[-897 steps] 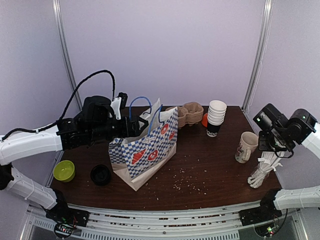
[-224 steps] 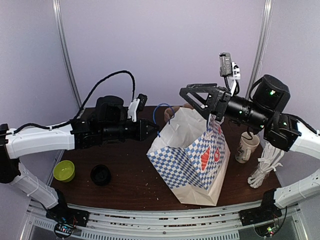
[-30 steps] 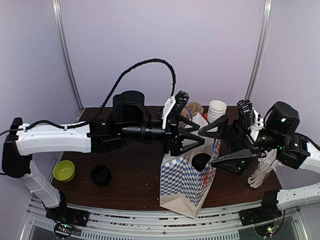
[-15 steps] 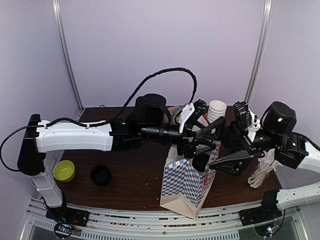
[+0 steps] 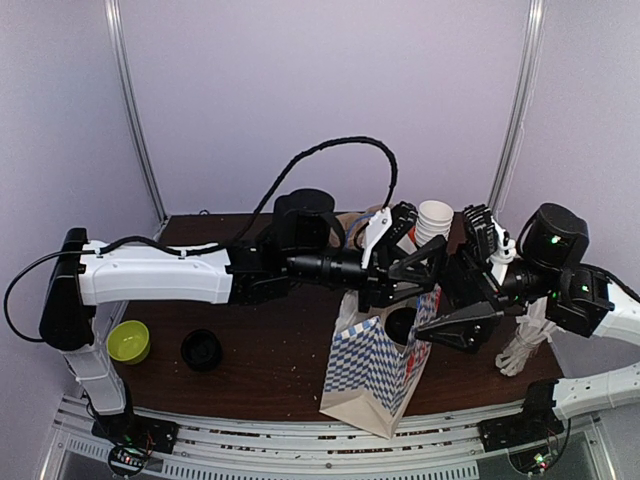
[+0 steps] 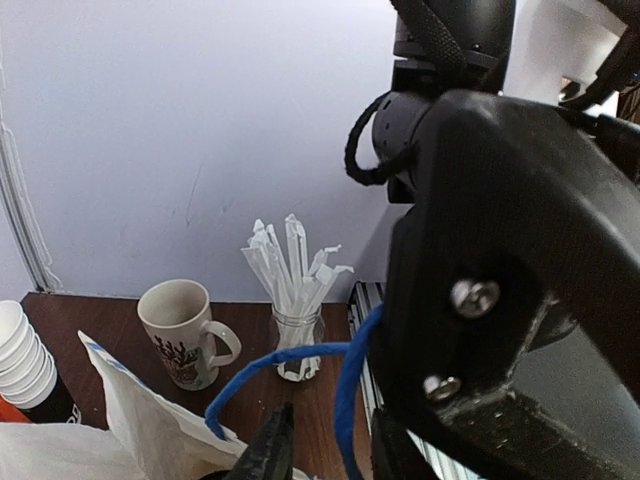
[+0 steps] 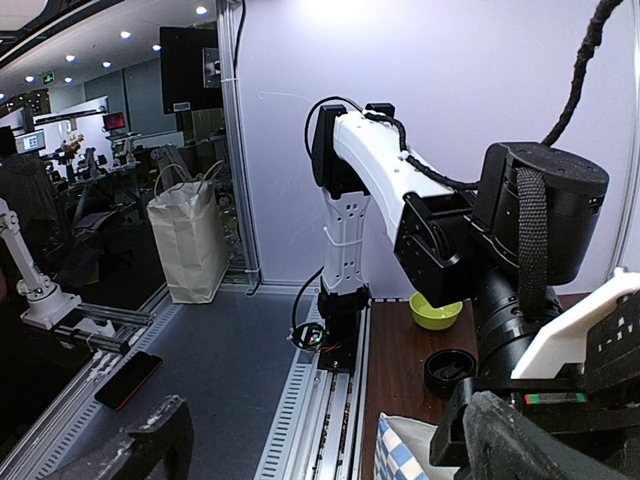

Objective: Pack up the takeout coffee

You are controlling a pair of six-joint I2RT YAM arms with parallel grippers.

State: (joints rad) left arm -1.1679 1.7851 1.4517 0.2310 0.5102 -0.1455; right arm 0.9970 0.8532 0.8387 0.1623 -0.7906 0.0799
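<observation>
The paper coffee cup with a black lid (image 5: 402, 325) sits inside the blue-and-white checked paper bag (image 5: 362, 372). Over the bag, the left gripper (image 6: 335, 452) has narrow fingers around the blue cord handle (image 6: 285, 358); I cannot tell if they pinch it. Beside the bag, the right gripper (image 7: 330, 440) is spread wide.

A cream mug (image 6: 185, 335) stands on the table (image 6: 95, 312). Just right of the mug, a glass (image 6: 297, 352) holds wrapped straws (image 6: 285, 265). Left of the mug is a cup stack (image 6: 20, 360). Below the mug lies a white bag (image 6: 140, 420). Its blue handle (image 6: 280, 362) runs right of the mug, down between the left gripper's (image 6: 335, 458) fingers (image 6: 268, 450). A black arm part (image 6: 520, 250) looms far right of the mug.
</observation>
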